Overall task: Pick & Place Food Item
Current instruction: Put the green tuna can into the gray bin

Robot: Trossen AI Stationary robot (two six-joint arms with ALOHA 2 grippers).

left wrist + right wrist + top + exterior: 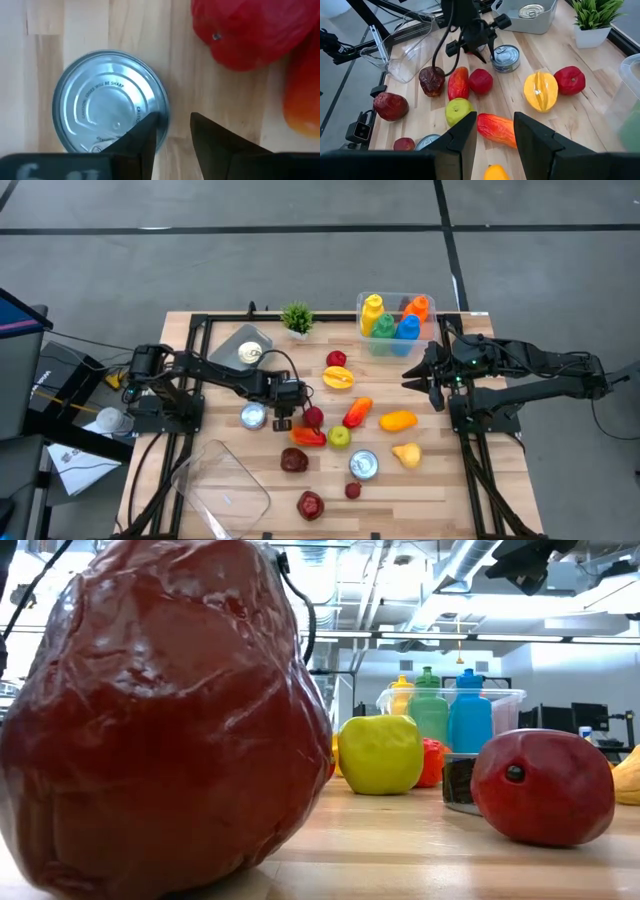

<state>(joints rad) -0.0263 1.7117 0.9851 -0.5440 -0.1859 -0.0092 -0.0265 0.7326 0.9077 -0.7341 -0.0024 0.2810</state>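
My left gripper [175, 135] points down at the table's middle, open, with bare wood between its fingers. Beside it on the wood are a silver can [110, 100], standing on its base, and a round red fruit [245, 30]. A red-orange pepper [308, 437], a green apple [340, 437] and more toy fruit lie around them. In the high view the left gripper [283, 418] stands between the can [253, 416] and the red fruit [313, 417]. My right gripper [495, 130] hangs open and raised at the table's right side [418, 378]. My left gripper has one finger [142, 137] that overlaps the can's rim [162, 107] in the left wrist view. Whether it touches the can, I cannot tell. Nothing sits between the fingers.
A clear plastic container [220, 485] lies at the near left. A grey tray [240, 340] with a can stands at the far left, beside a small plant [296, 318]. A clear bin of coloured bottles [395, 320] is at the far right. A second can [364, 465] stands among the near fruit.
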